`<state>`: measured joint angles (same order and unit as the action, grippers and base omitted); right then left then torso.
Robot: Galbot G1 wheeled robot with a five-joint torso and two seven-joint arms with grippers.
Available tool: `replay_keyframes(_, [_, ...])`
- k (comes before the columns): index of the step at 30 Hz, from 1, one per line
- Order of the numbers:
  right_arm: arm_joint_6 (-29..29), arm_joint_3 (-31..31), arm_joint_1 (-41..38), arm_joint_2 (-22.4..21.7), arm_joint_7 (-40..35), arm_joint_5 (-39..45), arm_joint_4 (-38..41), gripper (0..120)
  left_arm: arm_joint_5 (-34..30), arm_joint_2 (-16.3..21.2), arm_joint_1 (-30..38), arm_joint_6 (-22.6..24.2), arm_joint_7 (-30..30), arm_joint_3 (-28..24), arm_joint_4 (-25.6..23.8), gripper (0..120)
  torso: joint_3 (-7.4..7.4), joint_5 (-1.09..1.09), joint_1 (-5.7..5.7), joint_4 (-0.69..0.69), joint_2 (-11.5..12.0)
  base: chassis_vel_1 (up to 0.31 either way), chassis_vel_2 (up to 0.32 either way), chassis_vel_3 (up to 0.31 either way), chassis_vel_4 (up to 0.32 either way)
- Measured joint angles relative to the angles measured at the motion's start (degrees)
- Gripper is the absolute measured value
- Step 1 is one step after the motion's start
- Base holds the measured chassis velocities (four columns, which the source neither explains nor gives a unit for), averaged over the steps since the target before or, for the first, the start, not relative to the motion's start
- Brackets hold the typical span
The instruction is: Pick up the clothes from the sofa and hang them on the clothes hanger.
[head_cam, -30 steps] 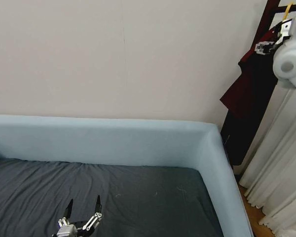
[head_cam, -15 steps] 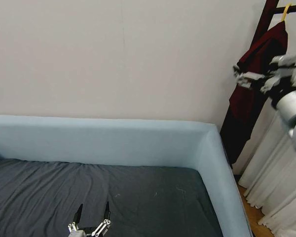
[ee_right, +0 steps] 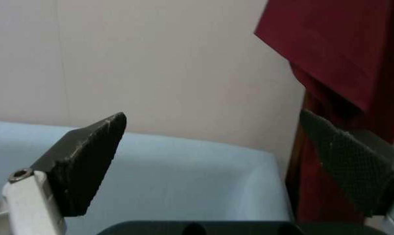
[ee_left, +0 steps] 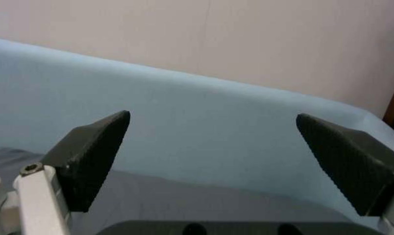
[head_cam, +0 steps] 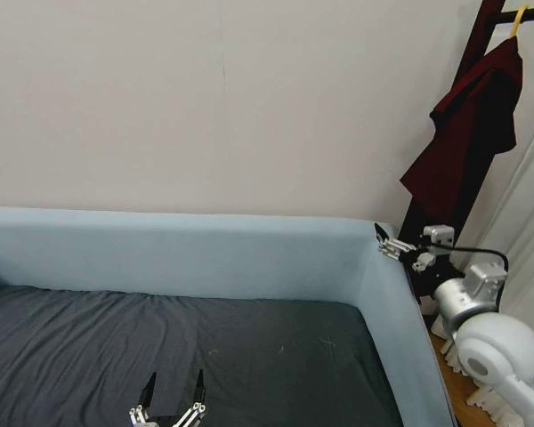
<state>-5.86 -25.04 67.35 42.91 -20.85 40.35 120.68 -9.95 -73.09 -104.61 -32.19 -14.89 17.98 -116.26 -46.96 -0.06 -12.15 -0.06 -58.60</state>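
The dark red garment [head_cam: 467, 133] is seen hung on the yellow hanger [head_cam: 519, 16] beyond the sofa's [head_cam: 205, 258] right end, so the task is judged nearly done; the right hand [head_cam: 384, 242], raised at the garment a second ago, is now lowered beside the sofa's right corner, spread and empty, and the left hand [head_cam: 173, 384] is held spread above the sofa's seat.

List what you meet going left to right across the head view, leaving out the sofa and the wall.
In order: left gripper, fingers open → right gripper, fingers open → dark red garment, hanging up.
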Motion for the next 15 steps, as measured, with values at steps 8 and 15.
replay_keyframes(8, [10.59, -10.42, 24.92, 16.79, 8.5, -17.37, 4.28, 100, 1.94, 0.42, -0.47, 0.59, -1.18, 1.71, -0.59, 100, 0.01, 0.01, 0.0, -0.01, 0.0, 0.0, 0.0, 0.0, 0.0])
replay_keyframes(15, [21.35, -10.76, 38.01, 27.03, 13.07, -28.98, 3.03, 100, 3.91, 1.54, -1.3, 2.26, -3.15, 3.01, -1.17, 100, 0.01, 0.0, 0.01, -0.02, -0.01, 0.0, 0.0, 0.0, 0.0])
